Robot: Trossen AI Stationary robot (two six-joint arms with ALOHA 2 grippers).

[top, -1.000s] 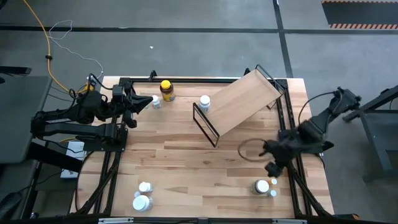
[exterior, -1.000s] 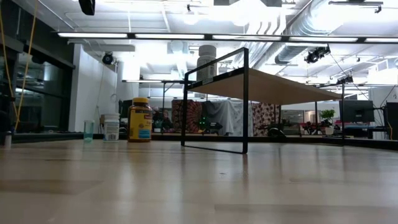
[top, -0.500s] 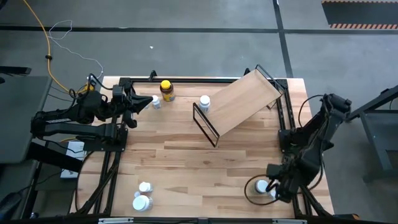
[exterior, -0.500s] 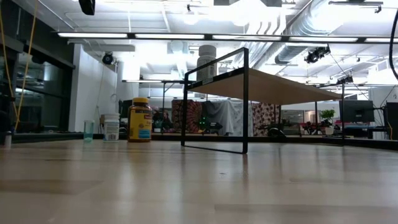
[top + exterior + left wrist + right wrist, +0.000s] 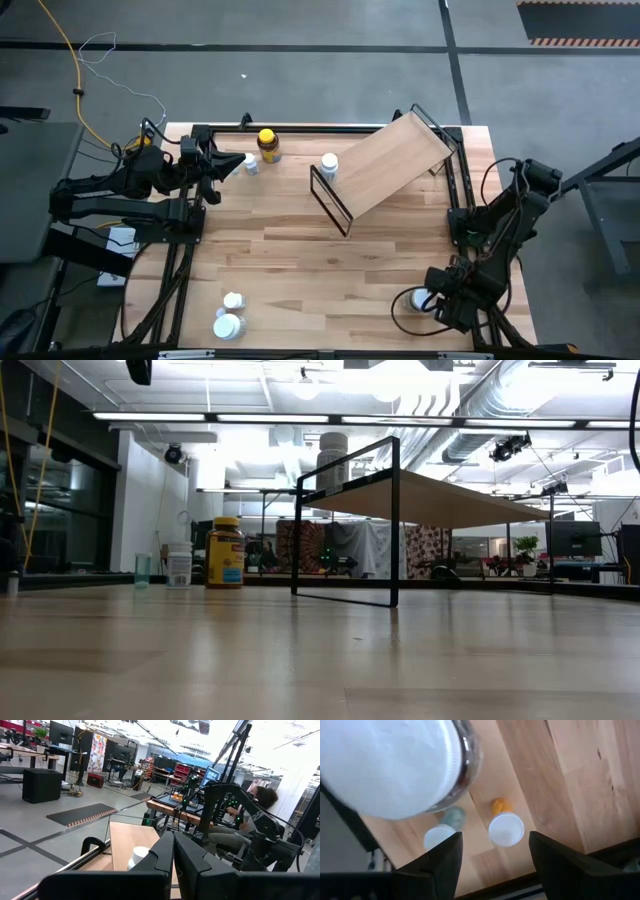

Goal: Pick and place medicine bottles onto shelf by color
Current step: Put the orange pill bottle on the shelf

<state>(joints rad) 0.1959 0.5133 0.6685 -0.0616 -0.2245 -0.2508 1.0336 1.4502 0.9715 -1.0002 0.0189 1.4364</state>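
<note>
The right arm reaches from the table's right edge down toward the near right corner, its wrist bent so the right gripper [image 5: 432,300] hangs over a cluster of small bottles there. In the right wrist view its two dark fingers [image 5: 445,865] stand spread wide apart with nothing between them; a large white-capped bottle [image 5: 395,765] looms close under the camera, and farther off a small white-capped bottle [image 5: 506,830] and another small white cap [image 5: 439,838] stand on the wood. The left arm lies folded at the far left corner, the left gripper [image 5: 228,166] pointing toward a small bottle [image 5: 251,164] beside it; in the left wrist view its fingers [image 5: 165,855] are pressed together, holding nothing. The shelf [image 5: 392,162] stands at an angle at the far middle of the table [image 5: 300,250], a white bottle [image 5: 329,165] just beside its left end and the amber bottle [image 5: 267,145] farther left. Two more white bottles [image 5: 229,318] stand near the front left corner
</note>
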